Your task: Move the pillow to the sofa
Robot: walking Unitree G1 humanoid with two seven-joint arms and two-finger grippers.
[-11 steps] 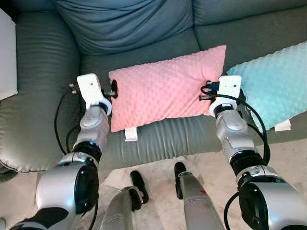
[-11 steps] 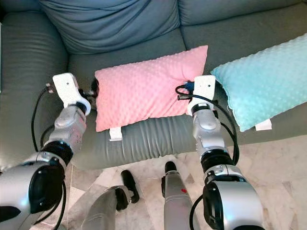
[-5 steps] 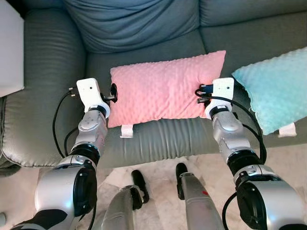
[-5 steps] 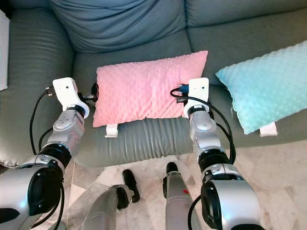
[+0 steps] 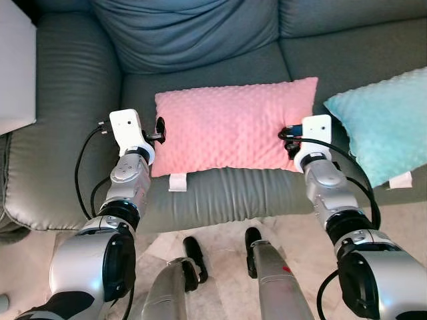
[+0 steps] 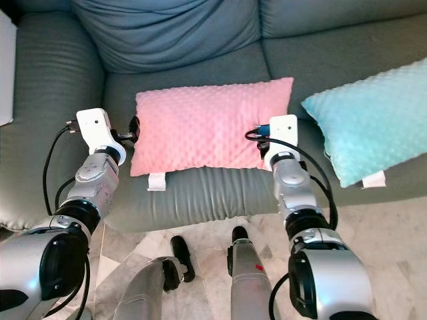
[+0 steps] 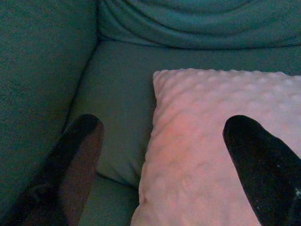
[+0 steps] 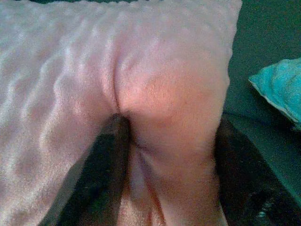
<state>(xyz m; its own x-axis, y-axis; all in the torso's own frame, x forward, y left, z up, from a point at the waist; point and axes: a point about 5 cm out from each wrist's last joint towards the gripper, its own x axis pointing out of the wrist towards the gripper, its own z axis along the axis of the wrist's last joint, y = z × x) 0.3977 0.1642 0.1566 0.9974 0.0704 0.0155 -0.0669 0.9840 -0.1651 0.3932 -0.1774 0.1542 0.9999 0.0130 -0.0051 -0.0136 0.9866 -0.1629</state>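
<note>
Grey sofa (image 5: 220,67) fills the frame's upper half, the pink pillow (image 5: 230,127) lying mid-seat beside a teal pillow (image 5: 387,120). Left gripper (image 7: 160,141) is spread at its edge; right gripper (image 8: 164,155) pinches its other end. Placement looks done: release next.

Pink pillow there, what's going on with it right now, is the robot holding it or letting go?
The pink pillow lies flat on the seat of the grey-green sofa, with a teal pillow to its right. The right gripper is at the pillow's right end, its fingers pressed into the fabric and bunching it between them. The left gripper is open at the left end, one finger over the pillow and the other over the sofa seat.
</note>
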